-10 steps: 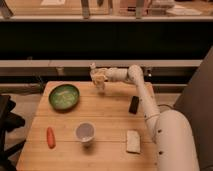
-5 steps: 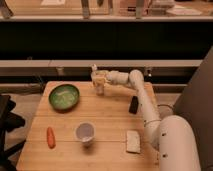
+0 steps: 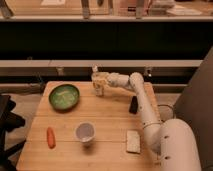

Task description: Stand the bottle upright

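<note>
The small clear bottle [image 3: 99, 81] with yellowish-tan contents stands roughly upright near the far edge of the wooden table [image 3: 107, 117], its pale cap at the top. My gripper [image 3: 103, 80] is at the bottle, at the end of the white arm [image 3: 142, 102] that reaches in from the right. The gripper hides part of the bottle's right side.
A green bowl [image 3: 64, 96] sits at the far left. A white cup [image 3: 85, 132] stands near the middle front. A carrot [image 3: 50, 137] lies front left. A white sponge [image 3: 133, 141] lies front right, and a dark object [image 3: 133, 104] stands by the arm.
The gripper and bottle have stayed at about the same spot by the far edge; the bottle looks slightly more upright than a second ago.
</note>
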Robot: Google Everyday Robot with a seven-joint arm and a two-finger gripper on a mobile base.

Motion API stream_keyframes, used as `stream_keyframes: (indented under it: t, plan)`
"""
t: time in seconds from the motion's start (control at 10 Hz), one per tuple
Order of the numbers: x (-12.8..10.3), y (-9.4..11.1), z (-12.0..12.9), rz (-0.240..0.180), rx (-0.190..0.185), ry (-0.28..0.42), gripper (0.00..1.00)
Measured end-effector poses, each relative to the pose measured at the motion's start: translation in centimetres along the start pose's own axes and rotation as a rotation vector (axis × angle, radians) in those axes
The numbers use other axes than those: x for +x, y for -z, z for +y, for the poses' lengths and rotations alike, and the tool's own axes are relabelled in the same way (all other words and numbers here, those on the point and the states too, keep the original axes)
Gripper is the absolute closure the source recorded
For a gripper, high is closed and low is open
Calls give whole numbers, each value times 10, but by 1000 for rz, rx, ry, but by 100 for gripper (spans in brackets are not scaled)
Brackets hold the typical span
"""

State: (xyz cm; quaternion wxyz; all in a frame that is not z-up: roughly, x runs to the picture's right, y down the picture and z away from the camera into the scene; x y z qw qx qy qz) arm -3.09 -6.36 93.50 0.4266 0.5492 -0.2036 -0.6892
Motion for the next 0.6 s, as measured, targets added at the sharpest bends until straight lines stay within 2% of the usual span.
stream_keyframes:
  t: [0.2,0.6]
  plan:
    - [-3,3,-1,22,2,4,20]
    - [-1,6,-3,13,-9,0,20]
